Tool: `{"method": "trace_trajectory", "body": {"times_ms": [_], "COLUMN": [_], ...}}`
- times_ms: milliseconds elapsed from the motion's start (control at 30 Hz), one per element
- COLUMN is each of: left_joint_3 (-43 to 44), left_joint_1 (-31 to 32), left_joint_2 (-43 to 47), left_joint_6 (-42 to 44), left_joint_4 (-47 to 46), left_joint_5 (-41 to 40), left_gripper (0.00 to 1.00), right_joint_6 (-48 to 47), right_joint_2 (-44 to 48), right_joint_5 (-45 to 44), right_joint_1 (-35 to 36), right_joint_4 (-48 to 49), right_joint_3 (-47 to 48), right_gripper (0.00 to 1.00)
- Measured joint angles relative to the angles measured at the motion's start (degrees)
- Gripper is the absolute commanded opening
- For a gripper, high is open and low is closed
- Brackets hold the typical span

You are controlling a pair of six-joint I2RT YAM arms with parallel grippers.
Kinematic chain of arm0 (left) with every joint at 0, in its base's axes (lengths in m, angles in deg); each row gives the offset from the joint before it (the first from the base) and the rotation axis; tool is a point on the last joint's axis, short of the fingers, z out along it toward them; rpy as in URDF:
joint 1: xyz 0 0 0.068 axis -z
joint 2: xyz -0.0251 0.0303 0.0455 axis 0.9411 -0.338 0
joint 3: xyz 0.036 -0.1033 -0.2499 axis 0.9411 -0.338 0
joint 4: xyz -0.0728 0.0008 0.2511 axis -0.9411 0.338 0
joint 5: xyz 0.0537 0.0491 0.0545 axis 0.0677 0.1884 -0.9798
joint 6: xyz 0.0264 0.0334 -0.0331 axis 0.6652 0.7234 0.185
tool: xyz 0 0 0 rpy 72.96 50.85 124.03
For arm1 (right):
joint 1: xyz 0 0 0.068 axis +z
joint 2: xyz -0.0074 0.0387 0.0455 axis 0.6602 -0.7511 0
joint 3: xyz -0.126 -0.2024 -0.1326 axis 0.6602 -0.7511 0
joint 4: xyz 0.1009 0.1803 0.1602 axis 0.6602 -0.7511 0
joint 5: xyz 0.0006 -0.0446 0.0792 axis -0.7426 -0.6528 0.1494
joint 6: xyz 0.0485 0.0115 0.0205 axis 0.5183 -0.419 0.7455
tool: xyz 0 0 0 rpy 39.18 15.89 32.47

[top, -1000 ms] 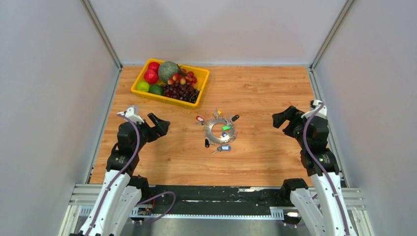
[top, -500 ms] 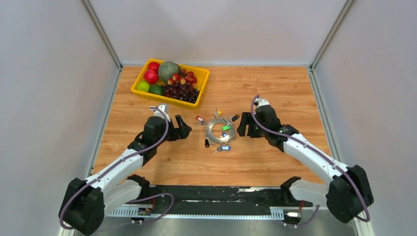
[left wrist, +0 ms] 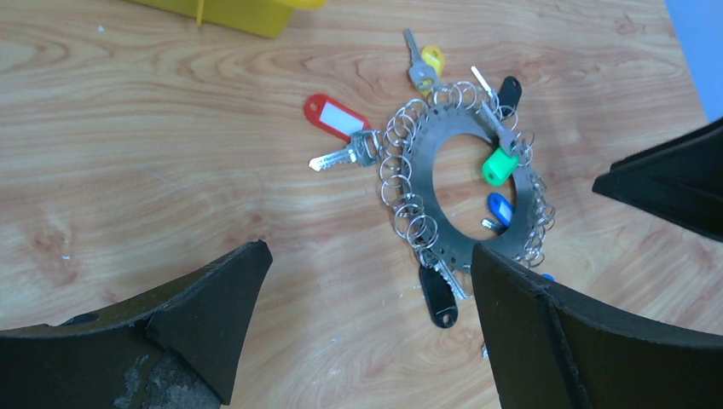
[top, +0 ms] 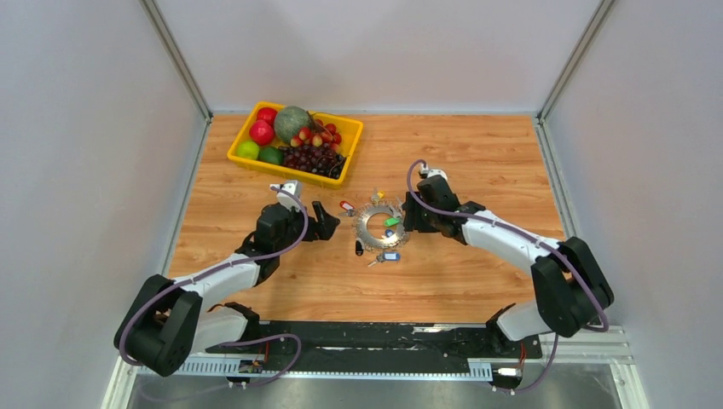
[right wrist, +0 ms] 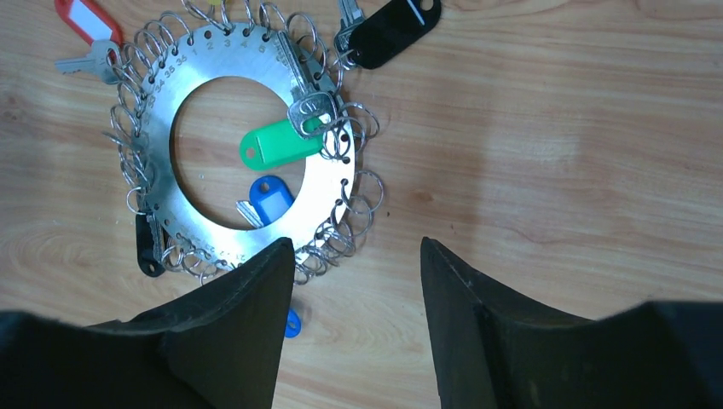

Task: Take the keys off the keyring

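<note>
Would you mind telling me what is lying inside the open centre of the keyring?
Inside the keyring centre lie a green tag and a blue tag, resting on the bare wood of the table. Anything beneath the metal plate itself is covered.

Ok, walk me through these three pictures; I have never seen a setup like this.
These are two robot arms bolted to the near edge of a wooden table. One picture looks down from a fixed camera above; the other two come from cameras on each wrist, so the dark shapes at their bottom are that arm's own fingers. On the table lies a flat metal keyring with keys on coloured tags, and at the back a yellow tray of fruit. The left gripper and right gripper sit on either side of the ring, both open. Nothing is held.
</note>
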Motion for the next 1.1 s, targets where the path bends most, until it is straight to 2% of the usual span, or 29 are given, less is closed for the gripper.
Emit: {"method": "trace_trajectory", "body": {"times_ms": [133, 333, 700, 1100], "left_joint_3": [-0.8, -0.8, -0.8, -0.8], "left_joint_1": [0.1, 0.3, 0.3, 0.8], "left_joint_2": [-1.5, -0.8, -0.3, -1.6], "left_joint_6": [0.0, 0.0, 0.0, 0.2], "left_joint_4": [-1.5, -3.6, -5.0, -5.4], "left_joint_5": [1.1, 1.6, 3.3, 4.5], "left_gripper": [0.99, 0.99, 0.95, 0.93], "right_joint_6": [-0.2, -0.5, -4.0, -12.3], "right_joint_2": [-4.3, -10.1, -14.7, -18.4], "right_joint_5": [-0.3, -0.8, -1.4, 6.2], "right_joint_1": [0.0, -0.1, -2.4, -4.6], "right_joint_4": [0.3, 1.7, 2.5, 3.8], "right_joint_3": [2.8, 7.8, 9.6, 9.7], "right_gripper": [0.46, 0.4, 0.35, 0.34]}}
